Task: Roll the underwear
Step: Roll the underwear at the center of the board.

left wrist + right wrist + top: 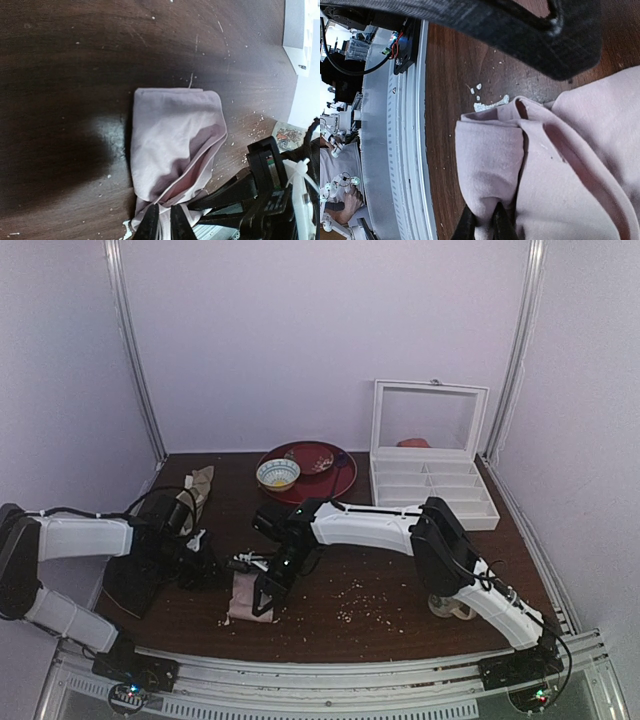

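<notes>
Near edge: grey metal rail (395,150) runs along the table (400,610) front. Just past it, the underwear (243,598) lies on the dark wood, front-centre left, folded into a narrow pale pink bundle with layered folds open toward the right arm's side. Right gripper (484,222) is down on the bundle; its fingers are pinched nearly together with a ridge of pink fabric between them. Left gripper (165,220) hovers by the bundle's other end, tips close together; it is not holding the cloth. The two grippers are near each other, the cloth between. White crumbs (350,595) are scattered right of the bundle. A black cloth (125,585) lies under the left arm. Farther back: a beige-olive cloth (200,483) at left, a red plate (335,483) with a small bowl (278,473) on its left side, and a white compartment box (440,490), lid raised, at right rear.
</notes>
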Controlling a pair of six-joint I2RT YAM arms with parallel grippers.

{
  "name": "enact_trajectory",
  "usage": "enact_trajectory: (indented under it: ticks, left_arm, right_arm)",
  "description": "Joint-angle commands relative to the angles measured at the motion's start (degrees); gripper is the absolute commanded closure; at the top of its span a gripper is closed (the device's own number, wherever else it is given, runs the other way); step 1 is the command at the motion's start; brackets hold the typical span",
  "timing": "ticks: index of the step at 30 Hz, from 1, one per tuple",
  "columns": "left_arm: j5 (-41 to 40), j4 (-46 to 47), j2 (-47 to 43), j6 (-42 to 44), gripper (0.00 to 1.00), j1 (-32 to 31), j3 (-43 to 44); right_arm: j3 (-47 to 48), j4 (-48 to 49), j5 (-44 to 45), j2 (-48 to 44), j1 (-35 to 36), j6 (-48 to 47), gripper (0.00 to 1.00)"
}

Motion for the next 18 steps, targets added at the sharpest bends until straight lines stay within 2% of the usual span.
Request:
enact_trajectory:
  ticks: [1,6,12,18]
  left_arm:
    - [-0.97,-0.92,-3.47,-0.3,0.85,-0.05,-1.92]
    - [-0.88,-0.82,-7.37,-1.46,0.78,-0.11,-5.35]
    - [4.13,7.2,-11.89,-5.06,0.64,-0.08,-12.26]
    - [7.63,14.23,-13.63,-6.99,0.57,-0.19,-18.1]
  right_arm:
    - [-1.37,-0.71,2.83,2.91,-0.14,1.37,1.0]
    - [-1.19,-0.8,2.66,3.4,-0.26,2.05,1.0]
    - [-1.19,0.0,2.53,3.57,-0.31,3.18,1.0]
    - [-0.92,0.72,2.77,3.58,-0.35,4.06,1.0]
